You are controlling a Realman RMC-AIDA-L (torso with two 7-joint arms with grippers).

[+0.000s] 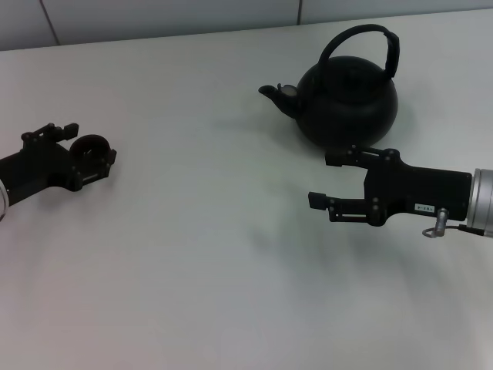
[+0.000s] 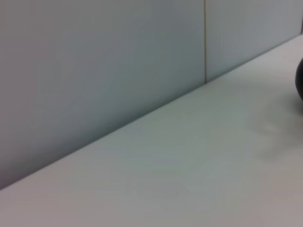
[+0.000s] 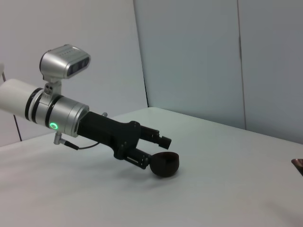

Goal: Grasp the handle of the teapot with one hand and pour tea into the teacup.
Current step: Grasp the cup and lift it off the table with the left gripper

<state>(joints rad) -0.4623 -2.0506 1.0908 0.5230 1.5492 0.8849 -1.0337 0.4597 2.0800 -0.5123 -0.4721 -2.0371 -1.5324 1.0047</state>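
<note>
Left of centre: left gripper reaching in from the left edge, silver wrist with a green light, grey camera block mounted above it, thin cable hanging below. Black jaws set on either side of the teacup, apparently closed on it, cup tilted and low over the white surface. Pale wall panels across the upper frame. At the right edge, a small dark sliver, too little showing to identify.

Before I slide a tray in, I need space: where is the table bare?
Bare: the wide middle between the left claw at the teacup and the right claw, plus the front. Crowded: around the teapot, far right.
</note>
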